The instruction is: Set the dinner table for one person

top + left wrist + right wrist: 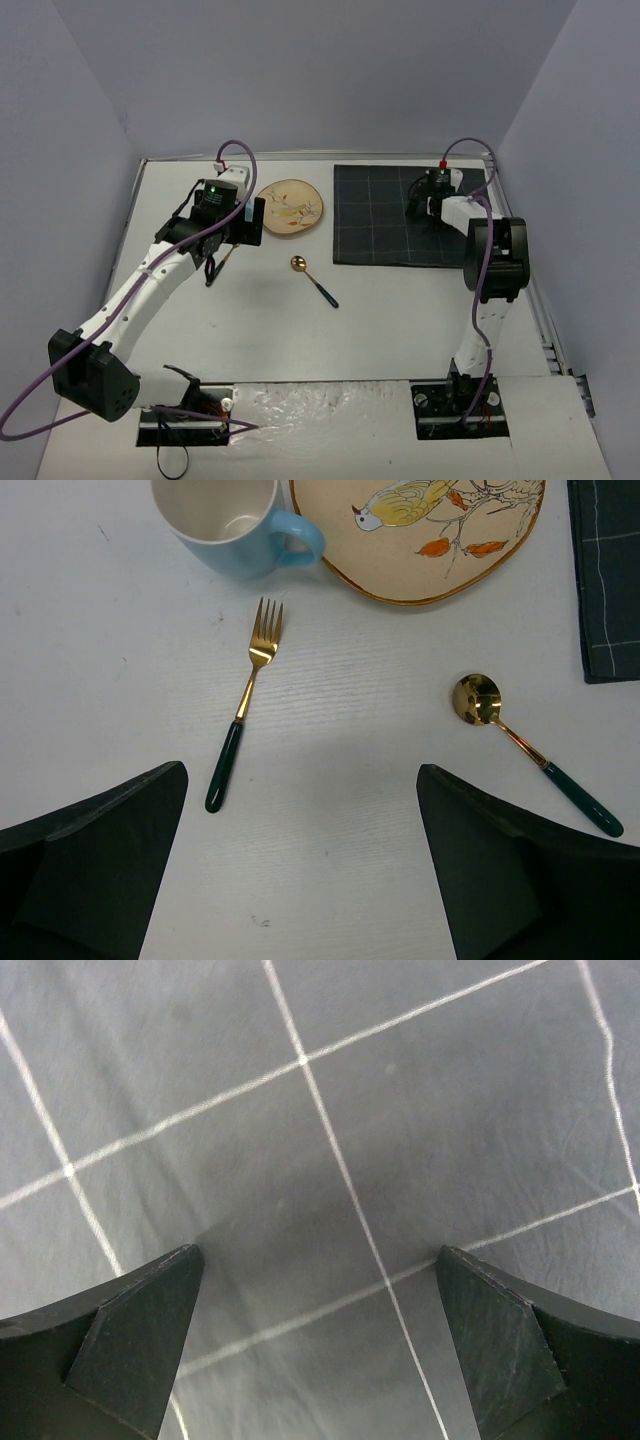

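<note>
The white dinner table carries a cream plate with a bird painted on it, a gold spoon with a dark green handle, and a dark grey checked mat. My left gripper hovers open and empty just left of the plate. Its wrist view shows a gold fork with a green handle, a light blue mug, the plate and the spoon ahead of the gripper. My right gripper is open and empty low over the mat. No person is in view.
Thin metal rails run along the table's right edge. Grey walls close in the back and both sides. In the top view my left arm hides most of the mug and the tip of the fork. The mat's corner shows in the left wrist view.
</note>
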Action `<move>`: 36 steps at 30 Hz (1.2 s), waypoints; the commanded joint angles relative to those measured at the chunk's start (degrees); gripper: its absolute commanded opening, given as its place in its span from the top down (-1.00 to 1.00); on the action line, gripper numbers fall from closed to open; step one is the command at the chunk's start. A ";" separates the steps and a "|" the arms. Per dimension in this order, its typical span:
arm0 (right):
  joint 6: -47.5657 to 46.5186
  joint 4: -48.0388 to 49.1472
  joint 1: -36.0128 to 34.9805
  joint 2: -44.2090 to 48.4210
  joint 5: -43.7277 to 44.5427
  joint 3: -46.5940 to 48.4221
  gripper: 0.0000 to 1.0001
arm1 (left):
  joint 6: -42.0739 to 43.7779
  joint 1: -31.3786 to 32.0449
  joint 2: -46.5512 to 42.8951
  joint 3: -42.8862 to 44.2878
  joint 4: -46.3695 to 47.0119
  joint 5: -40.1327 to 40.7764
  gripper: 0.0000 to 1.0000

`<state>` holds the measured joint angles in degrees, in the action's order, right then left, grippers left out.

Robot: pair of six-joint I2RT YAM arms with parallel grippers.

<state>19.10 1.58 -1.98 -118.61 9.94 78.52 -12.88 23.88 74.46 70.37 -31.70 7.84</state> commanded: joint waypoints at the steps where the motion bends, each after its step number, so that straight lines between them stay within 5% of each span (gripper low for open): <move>1: -2.01 -4.44 -1.33 12.98 -7.47 2.23 -1.00 | -0.56 -0.55 -2.21 1.35 1.34 1.26 -0.94; 11: -1.72 1.00 -5.40 26.76 -16.43 -0.19 -1.00 | -0.89 -0.94 -4.43 0.82 2.08 2.36 -0.94; 20: 15.54 19.91 -9.70 31.07 -28.54 -14.66 -1.00 | -1.44 -1.03 -9.81 -0.57 3.13 7.52 -0.94; 36: 34.12 35.06 -23.38 10.72 -24.67 -11.13 -0.90 | -1.86 -3.92 -18.20 -8.97 4.06 15.07 -0.94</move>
<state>47.30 28.85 -23.64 -103.83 -16.94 62.37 -14.06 21.64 57.57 61.98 -30.54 20.39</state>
